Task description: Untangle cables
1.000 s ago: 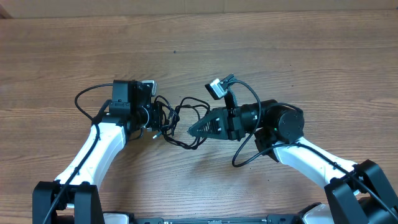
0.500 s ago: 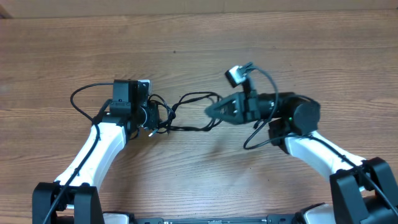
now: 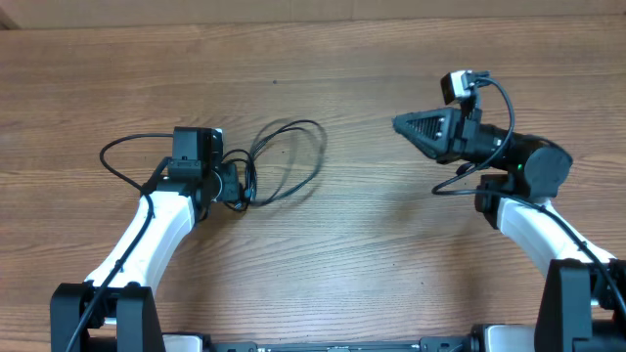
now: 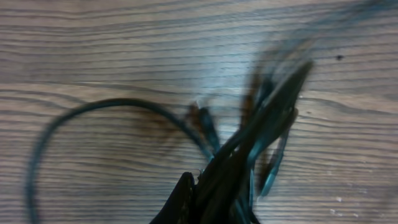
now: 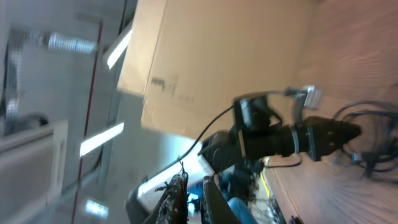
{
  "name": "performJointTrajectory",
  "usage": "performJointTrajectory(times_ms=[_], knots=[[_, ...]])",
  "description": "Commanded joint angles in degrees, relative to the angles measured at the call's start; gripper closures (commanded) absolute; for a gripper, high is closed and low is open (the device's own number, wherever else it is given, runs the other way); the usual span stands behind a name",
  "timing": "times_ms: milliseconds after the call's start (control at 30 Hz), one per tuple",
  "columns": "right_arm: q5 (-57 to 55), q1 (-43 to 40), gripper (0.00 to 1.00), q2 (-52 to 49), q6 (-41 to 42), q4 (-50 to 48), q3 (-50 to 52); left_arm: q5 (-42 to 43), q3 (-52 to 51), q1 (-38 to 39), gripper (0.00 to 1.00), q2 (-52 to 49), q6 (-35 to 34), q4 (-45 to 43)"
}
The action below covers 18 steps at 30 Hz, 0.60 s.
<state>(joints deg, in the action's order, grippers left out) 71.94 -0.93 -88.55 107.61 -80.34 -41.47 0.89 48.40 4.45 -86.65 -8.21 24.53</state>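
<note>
The cables [image 4: 267, 121] are anchored at one end by the left gripper [image 3: 240, 186], which pinches the bundle, so loose loops fan toward 2 o'clock across the bench [image 3: 342, 274]. The right gripper [image 3: 399, 124] is kept well apart at 2 o'clock, pressed together and empty.

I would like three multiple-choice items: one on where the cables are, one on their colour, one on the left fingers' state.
1. Where are the cables? A. at the left gripper B. in a box C. on a chair
2. What colour are they? A. white B. black C. red
3. How are the left fingers? A. wide open B. out of view C. shut on the cables
Key: A, their loops spread from that gripper; B, every strand is black; C, the wrist view shows strands pinched.
</note>
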Motion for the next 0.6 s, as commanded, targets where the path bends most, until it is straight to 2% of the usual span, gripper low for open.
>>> performJointTrajectory(times_ms=[0, 67, 100, 233, 300, 400, 467, 567], knots=[[2.54, -2.29, 0.92, 0.98, -4.81, 5.11, -0.94, -0.79, -0.13, -0.04, 0.96, -0.24, 0.26, -0.22], [3.93, -2.58, 0.89, 0.98, -8.22, 9.46, -0.94, 1.05, -0.13, -0.02, 0.96, -0.24, 0.28, -0.26], [4.96, -2.56, 0.82, 0.98, -11.37, 13.14, -0.92, 4.07, -0.13, -0.02, 0.96, -0.24, 0.28, -0.26], [6.91, -1.40, 0.73, 0.98, -18.86, 21.68, -0.92, 13.73, -0.13, -0.02, 0.96, -0.24, 0.48, -1.16], [7.26, -0.33, 0.59, 0.98, -23.52, 27.91, -0.92, 19.12, -0.13, -0.02, 0.96, -0.24, 0.48, -1.73], [6.71, 1.66, 0.44, 0.98, -31.32, 39.63, -0.92, 27.26, -0.13, -0.02, 0.95, -0.24, 0.46, -3.21], [4.92, 3.21, 0.23, 0.98, -36.96, 48.96, -0.92, 32.61, -0.13, -0.02, 0.96, -0.22, 0.46, -4.39], [0.50, 5.99, 0.05, 0.98, -43.98, 61.51, -0.92, 38.03, -0.13, -0.02, 0.96, -0.22, 0.42, -5.57]])
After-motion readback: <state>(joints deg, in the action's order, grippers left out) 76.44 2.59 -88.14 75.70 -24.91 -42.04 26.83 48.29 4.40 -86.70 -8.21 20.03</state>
